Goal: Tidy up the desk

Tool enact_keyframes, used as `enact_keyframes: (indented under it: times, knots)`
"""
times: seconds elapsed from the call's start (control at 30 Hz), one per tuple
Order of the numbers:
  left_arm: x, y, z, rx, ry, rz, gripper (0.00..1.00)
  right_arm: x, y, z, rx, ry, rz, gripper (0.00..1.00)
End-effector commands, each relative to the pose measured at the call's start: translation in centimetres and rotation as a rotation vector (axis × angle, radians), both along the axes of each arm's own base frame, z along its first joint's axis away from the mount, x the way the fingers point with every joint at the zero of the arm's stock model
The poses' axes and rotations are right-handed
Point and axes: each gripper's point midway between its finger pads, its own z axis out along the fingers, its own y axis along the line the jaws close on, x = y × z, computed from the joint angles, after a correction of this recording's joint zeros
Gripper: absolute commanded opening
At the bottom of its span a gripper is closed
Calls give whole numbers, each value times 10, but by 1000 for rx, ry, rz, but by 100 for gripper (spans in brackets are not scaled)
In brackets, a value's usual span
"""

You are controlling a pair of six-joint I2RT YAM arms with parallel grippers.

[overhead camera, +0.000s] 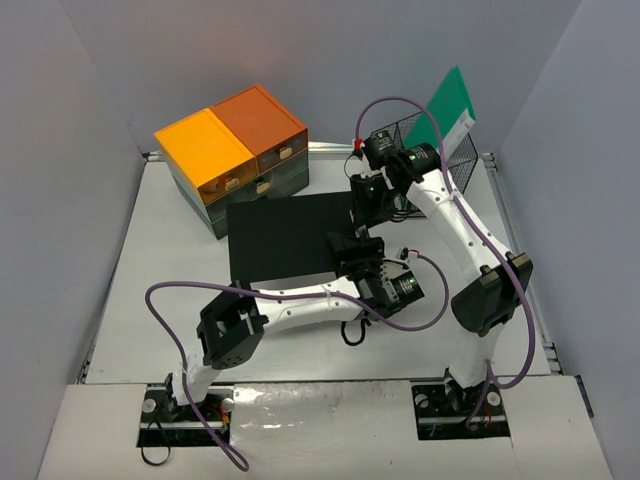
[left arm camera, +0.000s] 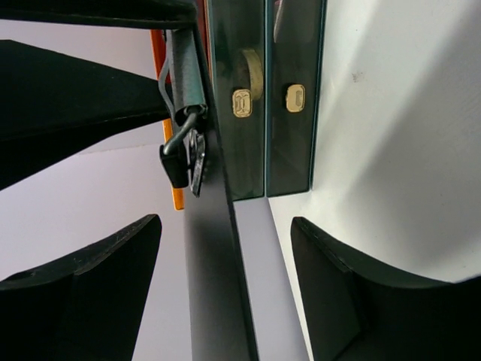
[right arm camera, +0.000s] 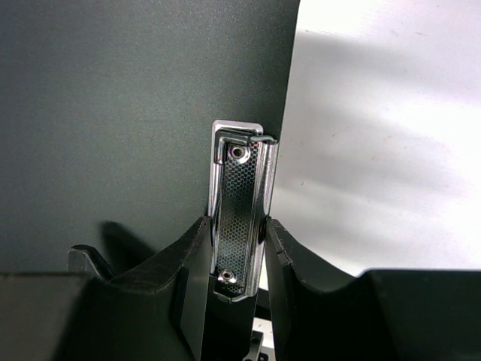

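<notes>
Pale grey walls close in a matte white surface point(overhead camera: 150, 320), which fills the floor of the enclosure from the arm bases to the back wall. A black clipboard point(overhead camera: 285, 240) is held over its middle, just in front of a drawer unit point(overhead camera: 235, 150) with yellow-orange and darker orange tops. The board is raised off the surface.

From its base at the near left, the left arm folds at a low elbow and stretches its forearm rightward to the board's near right corner. There the left pincer point(left arm camera: 225, 248) straddles the board's thin edge, jaws apart, with a gap on either side.

From the near right, the right arm rises, bends at the right rim and reaches back-left, its wrist tipped down over the board's far right corner. The right pincer point(right arm camera: 237, 241) is closed on the clipboard, its fingers pressed against both sides of the perforated metal clip point(right arm camera: 239, 218).

At the back right, a black wire basket point(overhead camera: 460, 155) holds a green folder point(overhead camera: 450, 100); its white strip is too small to read. The brass drawer pulls point(left arm camera: 242, 102) bear a stamped mark, also illegible.
</notes>
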Motion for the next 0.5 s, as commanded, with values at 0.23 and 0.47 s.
enact_keyframes:
  times: [0.23, 0.47]
  knots:
    - [-5, 26, 56, -39, -96, 50, 0, -8, -7, 32, 26, -73, -7, 0]
    - [-16, 29, 60, -55, -86, 41, 28, -5, -7, 35, 30, -81, -10, 0]
